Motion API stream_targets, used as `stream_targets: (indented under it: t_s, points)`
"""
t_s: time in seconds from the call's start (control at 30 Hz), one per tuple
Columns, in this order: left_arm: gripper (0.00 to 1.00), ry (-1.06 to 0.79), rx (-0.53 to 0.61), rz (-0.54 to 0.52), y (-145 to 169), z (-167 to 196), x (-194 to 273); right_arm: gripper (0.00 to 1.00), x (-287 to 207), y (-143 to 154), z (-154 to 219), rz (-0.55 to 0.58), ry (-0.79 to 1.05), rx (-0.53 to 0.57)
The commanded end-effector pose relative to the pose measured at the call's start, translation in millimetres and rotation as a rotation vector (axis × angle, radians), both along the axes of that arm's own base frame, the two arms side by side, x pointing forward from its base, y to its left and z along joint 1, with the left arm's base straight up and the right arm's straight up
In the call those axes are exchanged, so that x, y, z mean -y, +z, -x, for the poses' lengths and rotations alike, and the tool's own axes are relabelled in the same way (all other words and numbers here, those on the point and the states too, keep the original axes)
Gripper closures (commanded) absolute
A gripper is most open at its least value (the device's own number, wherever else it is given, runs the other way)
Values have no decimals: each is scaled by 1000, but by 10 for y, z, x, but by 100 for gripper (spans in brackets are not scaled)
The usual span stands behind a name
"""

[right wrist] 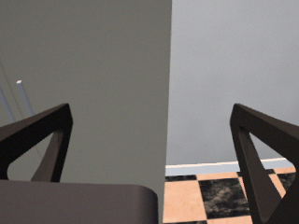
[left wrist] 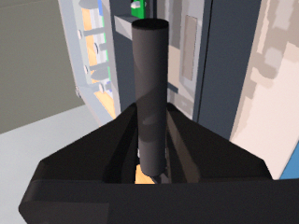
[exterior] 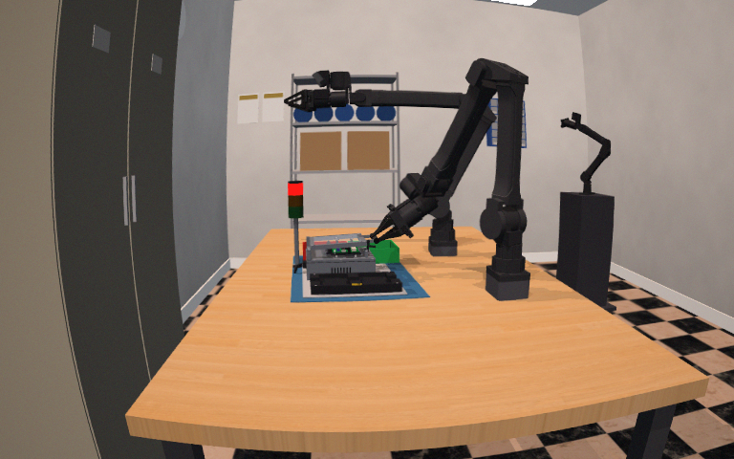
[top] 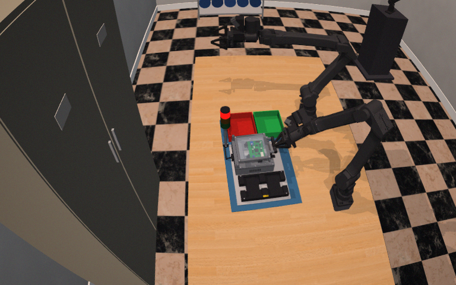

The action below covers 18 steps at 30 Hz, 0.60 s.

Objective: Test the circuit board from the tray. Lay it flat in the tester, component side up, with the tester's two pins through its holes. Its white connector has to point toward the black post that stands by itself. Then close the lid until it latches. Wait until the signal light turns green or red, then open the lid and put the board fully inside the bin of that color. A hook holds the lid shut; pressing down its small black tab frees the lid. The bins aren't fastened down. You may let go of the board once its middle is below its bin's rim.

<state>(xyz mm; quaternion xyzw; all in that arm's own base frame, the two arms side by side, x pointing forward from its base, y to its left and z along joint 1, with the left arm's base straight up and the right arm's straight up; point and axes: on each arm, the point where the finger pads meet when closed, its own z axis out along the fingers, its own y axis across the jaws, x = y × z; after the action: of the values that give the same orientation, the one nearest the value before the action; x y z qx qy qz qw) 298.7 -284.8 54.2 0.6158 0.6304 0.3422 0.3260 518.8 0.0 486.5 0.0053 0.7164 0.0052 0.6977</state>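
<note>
Label (top: 265, 195) (exterior: 356, 284) on black tray (top: 247, 183) (exterior: 324, 284) unreadably small; left hand (top: 275, 145) (exterior: 373, 239) (left wrist: 152, 109) grasping dark bar (left wrist: 151, 79); right hand (top: 217, 35) (exterior: 287, 100) (right wrist: 151, 109) released.

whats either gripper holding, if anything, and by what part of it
The left gripper holds the lid handle, pinched across the sides of its round dark bar. The right gripper holds nothing.

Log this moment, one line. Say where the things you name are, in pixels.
left hand (top: 276, 144) (exterior: 374, 239) (left wrist: 152, 109): shut on lid handle (top: 274, 139) (exterior: 371, 236) (left wrist: 150, 70) | right hand (top: 218, 35) (exterior: 287, 100) (right wrist: 151, 109): open | board (top: 256, 148) (exterior: 346, 251) (left wrist: 138, 9): under lid | signal light (top: 225, 115) (exterior: 294, 189): red
</note>
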Motion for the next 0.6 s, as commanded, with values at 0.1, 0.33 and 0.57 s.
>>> stream_targets:
  t_s: [0.1, 0.33, 0.57]
  points:
    - [91, 11, -2, 49, 238, -90, 102, 0, 4, 118, 6, 15, 0, 37]
    - [91, 13, -115, 53, 460, -130, 77, 0, 4, 118, 6, 15, 0, 37]
    - [91, 5, -229, 48, 676, -183, 64, 0, 4, 118, 6, 15, 0, 37]
